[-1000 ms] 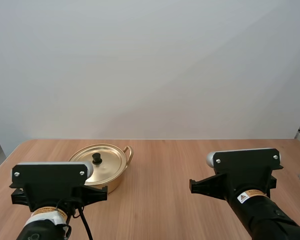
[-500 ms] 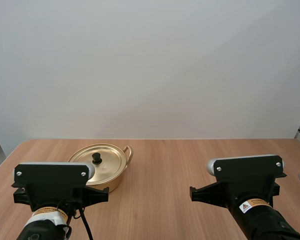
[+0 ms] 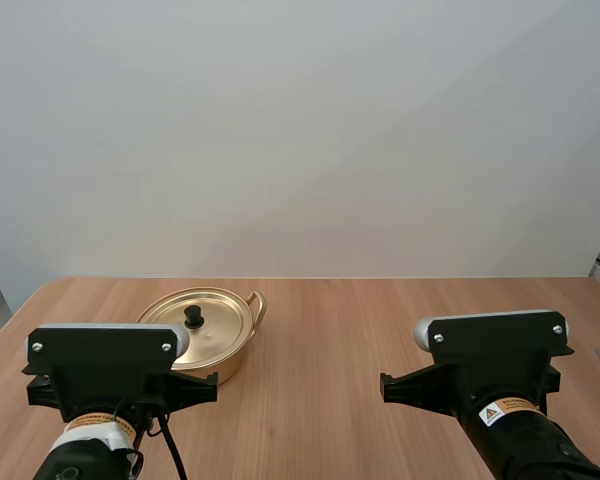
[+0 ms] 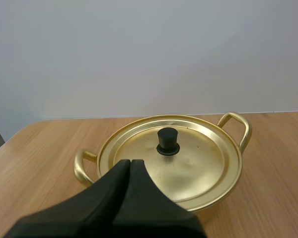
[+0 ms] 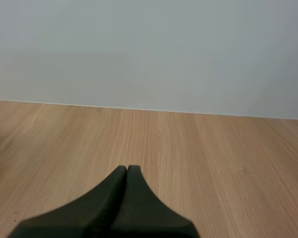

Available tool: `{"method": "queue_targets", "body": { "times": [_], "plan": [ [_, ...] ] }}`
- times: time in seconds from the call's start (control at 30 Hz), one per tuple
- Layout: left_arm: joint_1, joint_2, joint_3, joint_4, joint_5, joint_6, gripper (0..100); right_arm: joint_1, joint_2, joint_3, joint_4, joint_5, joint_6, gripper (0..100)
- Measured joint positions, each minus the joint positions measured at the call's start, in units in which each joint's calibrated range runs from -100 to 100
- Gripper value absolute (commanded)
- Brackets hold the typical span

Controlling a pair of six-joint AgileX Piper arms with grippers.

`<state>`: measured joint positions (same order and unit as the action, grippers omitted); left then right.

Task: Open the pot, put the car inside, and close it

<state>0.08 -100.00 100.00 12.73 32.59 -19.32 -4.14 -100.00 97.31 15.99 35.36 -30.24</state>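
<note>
Light wood worktop (image 3: pixel 330 340) across the whole high view. At far left, left arm (image 3: pixel 100 372), low and close to the near edge. Left gripper (image 4: pixel 130 162) closed on nothing, both black fingers pressed together into one dark wedge.

Just beyond that arm and slightly to its right: golden metal pot (image 3: pixel 236 360), shallow and round, upright on the left half of the worktop. Lid (image 3: pixel 218 322) seated flat on the rim, covering the whole opening; contents hidden beneath it. Small black knob (image 3: pixel 193 317) upright at the lid's centre. Two looped golden handles: one (image 3: pixel 257 304) on the far right side, the other (image 4: pixel 82 166) on the opposite side, nearer the left gripper. From the left wrist, wedge tip pointed at the near part of the lid, short of the knob.

Stretch of worktop between pot and right arm (image 3: pixel 490 362), the two well apart. Right gripper (image 5: pixel 126 169) likewise closed and holding nothing, fingers together as one wedge over plain wood, far from the pot.
</note>
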Motion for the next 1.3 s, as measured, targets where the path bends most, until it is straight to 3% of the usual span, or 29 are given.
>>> {"method": "queue_targets", "body": {
  "times": [0.73,1.03,1.3],
  "plan": [
    [0.00,0.0,0.0,0.0,0.0,0.0,0,0.0,0.0,0.0,0.0,-0.2,0.0,0],
    [0.00,0.0,0.0,-10.4,-1.5,0.0,0,0.0,0.0,0.0,0.0,-0.2,0.0,0],
    [0.00,0.0,0.0,-11.4,-2.2,4.6,0,0.0,0.0,0.0,0.0,-0.2,0.0,0]
  ]
}}
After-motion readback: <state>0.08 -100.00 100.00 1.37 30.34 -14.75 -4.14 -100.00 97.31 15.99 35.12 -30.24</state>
